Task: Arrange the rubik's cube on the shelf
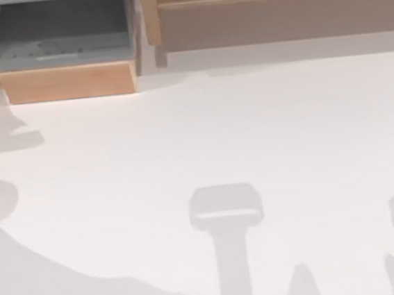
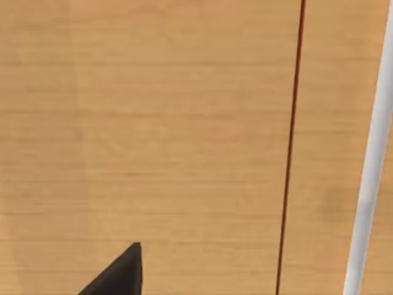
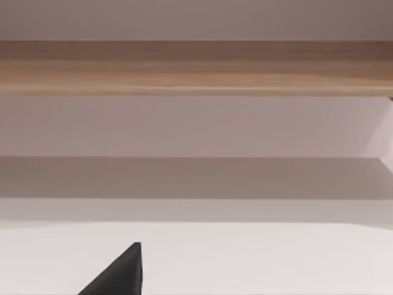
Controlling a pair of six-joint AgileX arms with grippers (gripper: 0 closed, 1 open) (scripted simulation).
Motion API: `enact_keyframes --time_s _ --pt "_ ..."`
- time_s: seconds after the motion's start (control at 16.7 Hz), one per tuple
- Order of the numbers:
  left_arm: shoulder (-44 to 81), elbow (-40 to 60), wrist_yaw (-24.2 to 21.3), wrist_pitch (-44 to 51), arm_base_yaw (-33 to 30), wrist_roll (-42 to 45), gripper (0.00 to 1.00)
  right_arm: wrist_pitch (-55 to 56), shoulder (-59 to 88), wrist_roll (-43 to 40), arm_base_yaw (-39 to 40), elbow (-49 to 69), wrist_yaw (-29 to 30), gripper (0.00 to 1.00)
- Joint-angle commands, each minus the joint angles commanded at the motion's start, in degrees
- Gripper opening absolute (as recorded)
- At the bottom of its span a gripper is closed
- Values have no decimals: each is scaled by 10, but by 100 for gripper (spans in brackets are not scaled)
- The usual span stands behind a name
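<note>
- Shelf (image 1: 275, 18) runs along the far edge of the table (image 1: 216, 131) on the right side of the top view, its light-brown board above open space with a tan-grey shadow beneath.
- Where the rubik's cube lies cannot be told.
- A wood-framed box compartment (image 1: 53, 36) with a grey lining sits at the far left, just beside the shelf.
- Soft grey arm shadows (image 1: 226, 214) lie across the white tabletop.
- The left gripper (image 2: 116, 276) shows as a dark tip close against a light-brown wooden panel (image 2: 153, 123) crossed by a thin dark-red line (image 2: 291, 147); wide or narrow cannot be told.
- The right gripper (image 3: 116, 276) shows as a dark tip above the white table, facing the shelf's wooden edge; its opening cannot be told either.
</note>
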State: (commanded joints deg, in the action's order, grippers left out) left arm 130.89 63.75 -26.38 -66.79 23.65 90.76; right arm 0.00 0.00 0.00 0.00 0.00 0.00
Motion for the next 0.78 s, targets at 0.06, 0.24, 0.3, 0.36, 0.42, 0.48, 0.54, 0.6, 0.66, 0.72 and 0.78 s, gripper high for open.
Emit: enact_keyframes --time_s 0.06,0.24,0.3,0.36,0.42,0.48,0.54,0.6,0.66,0.72,0.78 --pt "5 11 2 5 -2 0 100 0 0 0 0 0 0 100" --pt "23 47 9 23 -9 0 100 0 0 0 0 0 0 100" --pt "27 55 11 28 -10 0 100 0 0 0 0 0 0 100" --pt "29 58 11 29 -11 0 100 0 0 0 0 0 0 100" --pt "29 58 11 29 -11 0 100 0 0 0 0 0 0 100" --pt "29 58 11 29 -11 0 100 0 0 0 0 0 0 100" --pt "29 58 11 29 -11 0 100 0 0 0 0 0 0 100" --pt "29 58 11 29 -11 0 92 0 0 0 0 0 0 100" --pt "29 58 11 29 -11 0 85 0 0 0 0 0 0 100" --pt "29 58 11 29 -11 0 77 0 0 0 0 0 0 100" --pt "29 58 11 29 -11 0 70 0 0 0 0 0 0 100"
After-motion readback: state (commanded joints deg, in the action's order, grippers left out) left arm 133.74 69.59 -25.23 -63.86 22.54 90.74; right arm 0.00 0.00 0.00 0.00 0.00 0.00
